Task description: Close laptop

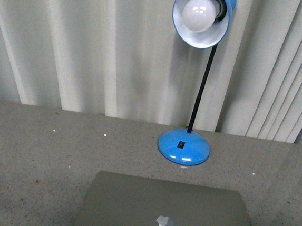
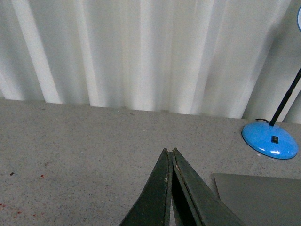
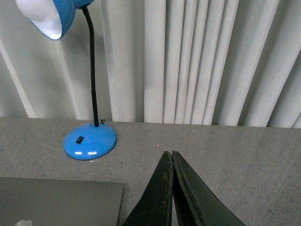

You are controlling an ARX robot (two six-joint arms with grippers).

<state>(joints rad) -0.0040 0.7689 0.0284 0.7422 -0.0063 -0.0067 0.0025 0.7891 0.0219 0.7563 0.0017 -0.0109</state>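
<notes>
The laptop [image 1: 166,212] is lying closed near the blue desk lamp [image 1: 184,146]. The left gripper [image 2: 169,153] and right gripper [image 3: 168,155] are both sitting pinched together, holding nothing.

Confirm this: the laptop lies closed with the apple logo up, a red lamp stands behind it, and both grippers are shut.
One thing is wrong: the lamp is blue, not red, as the front view shows. The rest holds: the laptop lies closed with its logo up, and the left gripper and right gripper are shut.
</notes>
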